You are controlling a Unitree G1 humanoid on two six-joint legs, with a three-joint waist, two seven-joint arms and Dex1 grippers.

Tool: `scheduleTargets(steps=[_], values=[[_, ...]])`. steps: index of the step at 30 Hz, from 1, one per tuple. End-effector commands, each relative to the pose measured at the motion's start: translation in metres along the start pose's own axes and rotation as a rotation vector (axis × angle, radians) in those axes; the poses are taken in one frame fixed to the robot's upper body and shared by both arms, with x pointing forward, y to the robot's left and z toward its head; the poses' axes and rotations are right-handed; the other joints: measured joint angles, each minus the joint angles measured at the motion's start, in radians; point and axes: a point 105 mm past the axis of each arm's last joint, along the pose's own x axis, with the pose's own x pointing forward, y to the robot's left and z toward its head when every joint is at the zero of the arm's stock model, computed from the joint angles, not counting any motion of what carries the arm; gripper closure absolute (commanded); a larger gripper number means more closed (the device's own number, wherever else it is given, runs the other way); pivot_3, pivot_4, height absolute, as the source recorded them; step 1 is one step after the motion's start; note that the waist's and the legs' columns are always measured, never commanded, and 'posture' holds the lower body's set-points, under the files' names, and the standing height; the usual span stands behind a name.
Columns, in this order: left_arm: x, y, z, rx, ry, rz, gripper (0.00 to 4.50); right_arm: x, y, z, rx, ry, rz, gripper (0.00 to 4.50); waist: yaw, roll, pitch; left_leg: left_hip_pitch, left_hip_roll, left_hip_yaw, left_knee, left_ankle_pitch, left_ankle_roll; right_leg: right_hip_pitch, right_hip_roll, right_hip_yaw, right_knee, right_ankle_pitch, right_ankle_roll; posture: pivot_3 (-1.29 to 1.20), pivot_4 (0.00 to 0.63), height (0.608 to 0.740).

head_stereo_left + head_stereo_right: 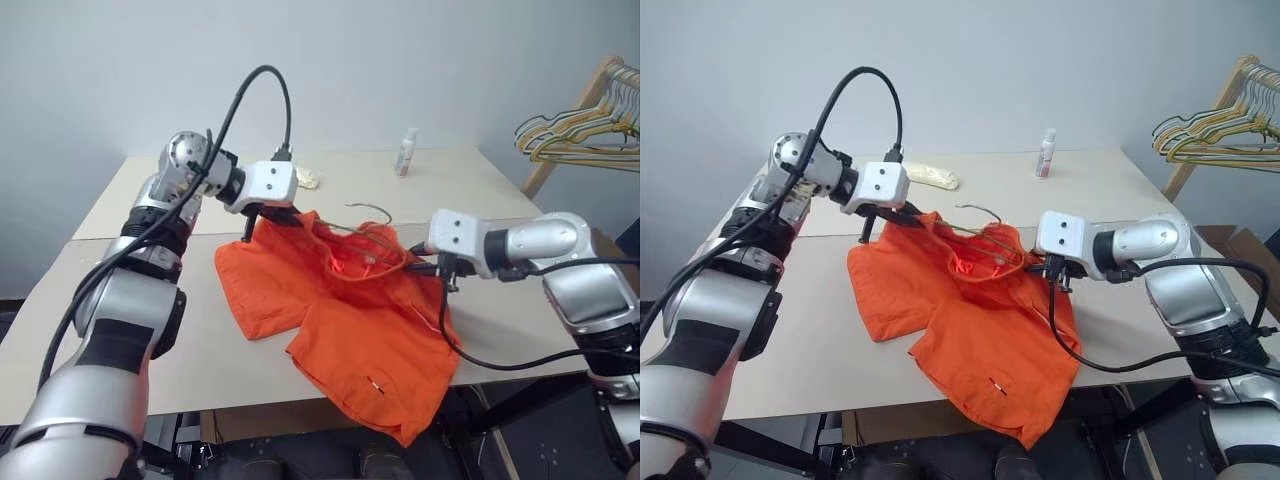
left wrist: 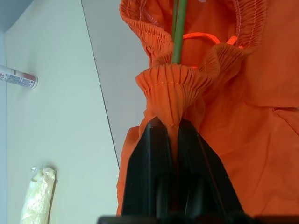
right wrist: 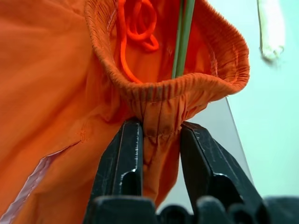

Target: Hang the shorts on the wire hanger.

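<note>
The left gripper (image 2: 169,135) is pressing its fingers (image 2: 145,172) together on a bunched fold of the waistband of the shorts (image 1: 350,320), pinching it tight. The right gripper (image 3: 160,140) is standing with its fingers (image 3: 122,163) a little parted around another fold of the same waistband; cloth is sitting between them, but whether they are gripping it or letting go I cannot tell. Between the two grips the waistband is being held up and open, and the wire hanger (image 1: 372,210) is lying inside it, its hook sticking out toward the counter's far edge. The legs of the shorts are draping across the middle of the counter (image 1: 130,330) and over its near edge. The threading step looks to be in hand. Next, the waistband probably needs settling over the hanger's shoulders before either grip goes.
</note>
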Motion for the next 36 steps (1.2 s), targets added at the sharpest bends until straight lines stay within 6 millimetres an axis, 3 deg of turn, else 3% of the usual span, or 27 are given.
scheduleTargets(steps=[1, 10, 17, 22, 29, 36], values=[[-0.009, 0.008, 0.012, 0.026, -0.055, 0.047, 4.5, 0.001, -0.004, 0.0, 0.08, -0.051, -0.024, 3.06, -0.001, 0.0, 0.0, 0.0, 0.0, 0.0, 0.0, 0.0, 0.0, 0.0, 0.0, 0.0, 0.0, 0.0, 0.0, -0.01, 0.0, 0.74], [-0.006, 0.002, 0.016, 0.031, -0.094, 0.011, 4.5, 0.008, -0.012, -0.008, 0.229, -0.091, -0.062, 3.06, -0.002, 0.0, 0.0, 0.0, 0.0, 0.0, 0.001, 0.0, 0.0, 0.0, 0.0, 0.0, 0.0, 0.0, 0.0, -0.01, 0.0, 0.74], [-0.004, 0.006, 0.018, 0.019, -0.11, 0.045, 4.5, 0.005, -0.005, 0.001, 0.299, -0.177, 0.014, 3.06, -0.002, 0.0, 0.0, -0.001, 0.0, 0.0, 0.001, 0.0, 0.0, 0.0, 0.0, 0.0, 0.0, 0.0, 0.0, -0.01, 0.0, 0.74], [-0.007, 0.006, 0.018, -0.004, -0.134, 0.05, 4.5, 0.005, -0.006, -0.001, 0.358, -0.176, 0.018, 4.47, -0.004, 0.0, 0.0, 0.0, 0.0, 0.0, 0.002, 0.0, 0.0, 0.0, 0.0, 0.0, 0.001, 0.0, 0.0, -0.01, 0.0, 0.74], [-0.006, 0.006, 0.004, -0.05, -0.14, 0.118, 4.5, -0.001, -0.01, -0.007, 0.393, -0.181, -0.034, 4.47, -0.002, 0.0, 0.0, -0.001, 0.0, -0.001, 0.002, 0.0, 0.0, 0.0, 0.0, 0.0, 0.001, 0.0, 0.0, -0.01, 0.0, 0.74], [-0.018, 0.021, 0.017, -0.12, -0.314, 0.246, 2.5, -0.017, -0.01, -0.01, 0.443, -0.191, -0.076, 4.5, 0.0, 0.0, 0.0, -0.002, 0.0, -0.001, 0.003, 0.0, 0.0, 0.0, 0.0, -0.001, 0.001, 0.0, 0.0, -0.02, 0.0, 0.74]])
